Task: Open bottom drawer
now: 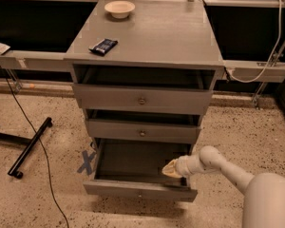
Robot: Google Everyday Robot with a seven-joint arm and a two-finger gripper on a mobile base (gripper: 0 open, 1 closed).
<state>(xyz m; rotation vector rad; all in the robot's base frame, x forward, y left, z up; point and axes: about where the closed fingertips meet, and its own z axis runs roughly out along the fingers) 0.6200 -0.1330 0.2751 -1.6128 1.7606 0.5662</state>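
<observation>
End effector (170, 169) in btm drawer (133, 167), right side

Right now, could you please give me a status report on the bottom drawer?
Gripper at the bottom drawer's right side, just inside its front. Drawer pulled well out, interior showing. Blue tape cross on floor at left, beside it.

Gripper (170, 169) inside bottom drawer (128, 161), middle drawer (142, 132) apparently close overhead.

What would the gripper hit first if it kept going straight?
The gripper, at the right side of the open bottom drawer, points left across it. It would likely meet the drawer's left wall first, or its floor; depth is unclear.
</observation>
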